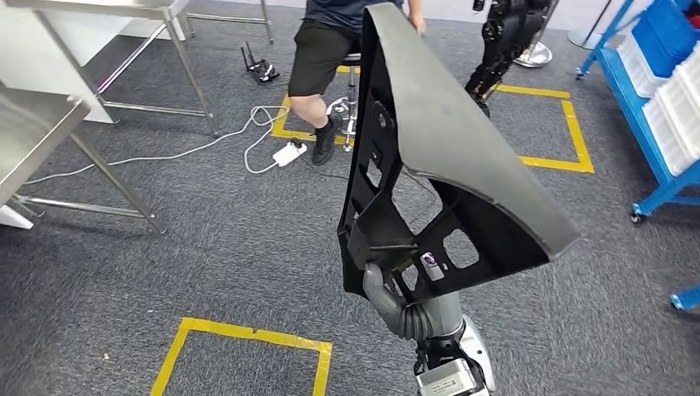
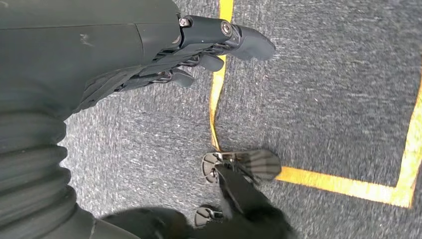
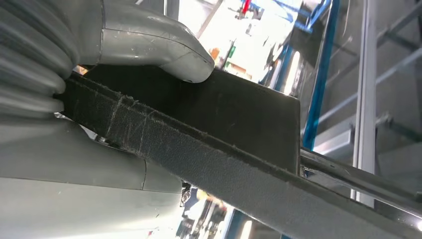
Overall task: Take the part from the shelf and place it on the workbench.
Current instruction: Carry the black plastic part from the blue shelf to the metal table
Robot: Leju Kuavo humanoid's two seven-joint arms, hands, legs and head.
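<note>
Covering the whole floor (image 1: 206, 247) is a grey carpet marked with yellow tape squares (image 1: 248, 338). A steel workbench (image 1: 33, 124) stands at the far left of my head view, with a second steel table (image 1: 132, 10) behind it. A blue shelf rack (image 1: 652, 107) holding white bins stands at the right edge.

The part (image 1: 446, 148), a large black moulded panel with a curved grey-covered outer face and a ribbed inner frame with cut-outs, rises upright and tilted in front of me, well apart from both the workbench and the rack. It is off every surface and is carried in the air by my right hand (image 1: 404, 293).

My right hand grips the lower end of the part. In the right wrist view my thumb (image 3: 164, 47) presses on one face of the panel's edge and my palm sits under the other, so the edge is clamped between them.

A person (image 1: 330, 49) in black shorts sits on a stool (image 1: 351, 82) beyond the part. Another dark legged robot (image 1: 499, 41) stands to their right inside a taped square.

My left hand (image 2: 184, 55) hangs above the carpet in the left wrist view. Its fingers (image 2: 249, 42) are stretched out side by side, lightly curved, and hold nothing.

A white power strip (image 1: 289, 153) with its white cable (image 1: 165, 155) lies on the carpet near the person's foot.
</note>
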